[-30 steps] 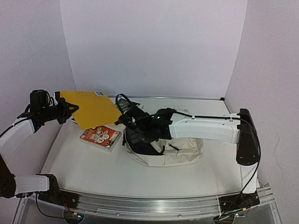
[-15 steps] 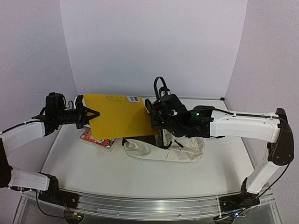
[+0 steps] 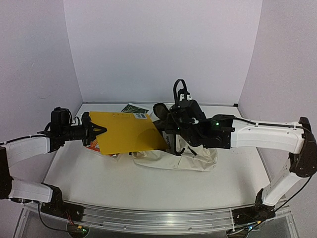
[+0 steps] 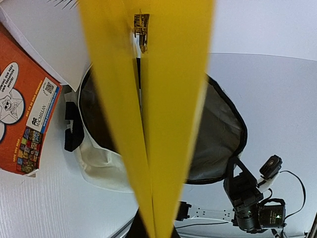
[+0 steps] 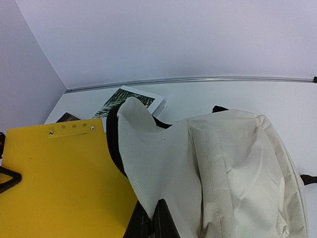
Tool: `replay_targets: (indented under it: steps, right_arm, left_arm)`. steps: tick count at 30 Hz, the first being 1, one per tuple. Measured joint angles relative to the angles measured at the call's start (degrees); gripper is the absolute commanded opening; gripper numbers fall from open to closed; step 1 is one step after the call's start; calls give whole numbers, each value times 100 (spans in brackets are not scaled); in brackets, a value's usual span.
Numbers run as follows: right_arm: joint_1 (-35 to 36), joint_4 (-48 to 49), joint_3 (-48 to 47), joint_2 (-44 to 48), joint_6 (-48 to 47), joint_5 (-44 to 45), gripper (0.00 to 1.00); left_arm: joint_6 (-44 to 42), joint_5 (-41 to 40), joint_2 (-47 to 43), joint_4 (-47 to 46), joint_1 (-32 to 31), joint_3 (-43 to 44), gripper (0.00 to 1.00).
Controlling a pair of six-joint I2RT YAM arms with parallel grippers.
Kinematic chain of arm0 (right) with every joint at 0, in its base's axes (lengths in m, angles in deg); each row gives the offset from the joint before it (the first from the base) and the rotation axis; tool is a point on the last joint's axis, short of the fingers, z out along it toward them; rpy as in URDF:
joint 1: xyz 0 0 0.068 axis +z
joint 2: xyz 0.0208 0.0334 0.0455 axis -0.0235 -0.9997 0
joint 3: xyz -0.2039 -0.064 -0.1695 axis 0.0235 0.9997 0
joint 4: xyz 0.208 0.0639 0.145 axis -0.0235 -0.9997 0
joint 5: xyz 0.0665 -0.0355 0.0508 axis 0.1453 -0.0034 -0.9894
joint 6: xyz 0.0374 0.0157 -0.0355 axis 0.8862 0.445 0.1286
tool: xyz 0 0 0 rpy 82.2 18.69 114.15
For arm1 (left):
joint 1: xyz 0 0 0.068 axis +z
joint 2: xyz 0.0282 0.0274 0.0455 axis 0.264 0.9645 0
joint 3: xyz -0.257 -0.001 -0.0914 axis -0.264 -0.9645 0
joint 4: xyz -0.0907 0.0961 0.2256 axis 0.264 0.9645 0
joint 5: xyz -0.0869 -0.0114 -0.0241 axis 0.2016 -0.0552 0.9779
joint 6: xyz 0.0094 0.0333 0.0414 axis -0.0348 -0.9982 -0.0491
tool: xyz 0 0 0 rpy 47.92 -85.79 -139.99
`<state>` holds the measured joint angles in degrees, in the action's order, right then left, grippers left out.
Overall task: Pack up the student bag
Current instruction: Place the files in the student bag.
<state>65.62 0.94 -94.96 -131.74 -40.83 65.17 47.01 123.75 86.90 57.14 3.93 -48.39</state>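
Observation:
The student bag (image 3: 195,159) is a cream backpack lying at mid table. Its mouth is held up and faces left, and the left wrist view shows its dark grey lining (image 4: 218,134). My right gripper (image 3: 172,133) is shut on the bag's upper flap (image 5: 148,158) and lifts it, with the fingertips (image 5: 163,223) pinching the fabric. My left gripper (image 3: 95,131) is shut on a yellow folder (image 3: 128,133) held tilted up on its edge in the air. The folder's far edge is at the bag's mouth. In the left wrist view the folder (image 4: 148,124) runs edge-on toward the opening.
An orange picture book (image 3: 94,145) lies on the table, partly under the folder, and also shows in the left wrist view (image 4: 25,124). A book with a green leaf cover (image 3: 133,108) lies at the back by the wall. The white walls stand close behind and to the sides.
My left gripper has carried the yellow folder right, to the bag's mouth. My right gripper has risen with the bag's flap. The green leaf book now shows behind.

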Motion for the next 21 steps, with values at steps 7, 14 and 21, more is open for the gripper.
replay_targets:
  steps: [7, 14, 21]
  right_arm:
    - [0, 127, 0, 4, 11, 76, 0]
    - [0, 179, 39, 13, 13, 131, 0]
    - [0, 201, 61, 33, 11, 210, 0]
  left_arm:
    - [437, -63, -9, -629, -240, -208, 0]
    - [739, -70, 188, -1226, -544, -208, 0]
    - [894, -105, 522, -1375, -798, -208, 0]
